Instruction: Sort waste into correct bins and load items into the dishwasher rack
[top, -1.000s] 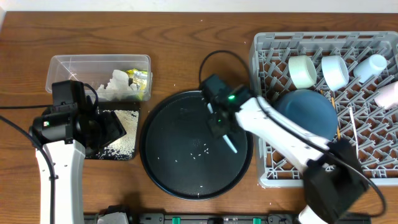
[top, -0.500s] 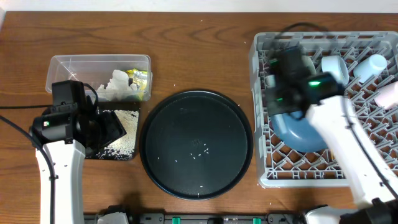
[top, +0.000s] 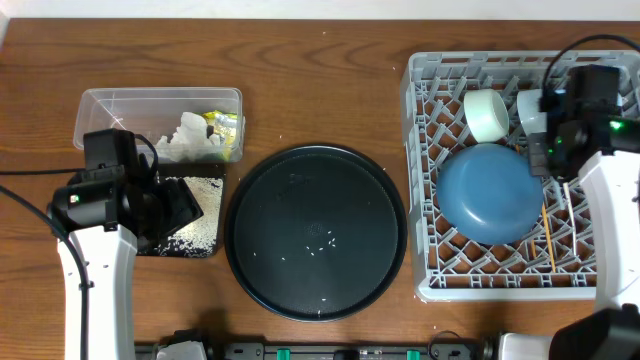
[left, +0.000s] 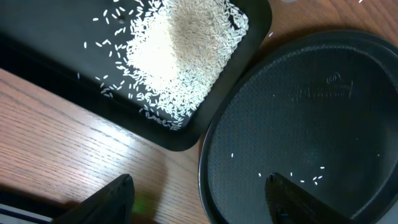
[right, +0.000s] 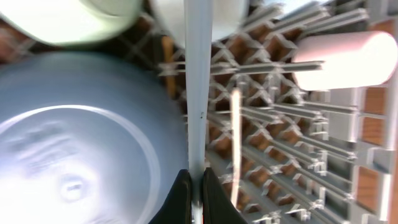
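Observation:
My right gripper (top: 547, 150) is over the grey dishwasher rack (top: 430, 282), shut on a pale, straight stick. In the right wrist view the jaws (right: 196, 186) pinch the stick above the upturned dark-blue bowl (right: 81, 137) and a chopstick (right: 235, 143). The bowl (top: 490, 192), pale cups (top: 487, 115) and chopsticks (top: 548, 235) lie in the rack. My left gripper (left: 199, 186) is open and empty by the shallow black tray (left: 74, 68), which holds a rice pile (left: 180, 56). The clear tub (top: 100, 105) holds napkins (top: 188, 138) and a yellow-green wrapper (top: 225, 125).
The large round black tray (top: 315, 190) lies mid-table with a few loose rice grains (top: 320, 240) on it; its rim shows in the left wrist view (left: 208, 143). A pale pink cup (right: 342, 59) lies on its side in the rack's right part.
My right arm has swung from above the round black tray rightward to the rack's right side, carrying the stick. The left arm has not moved.

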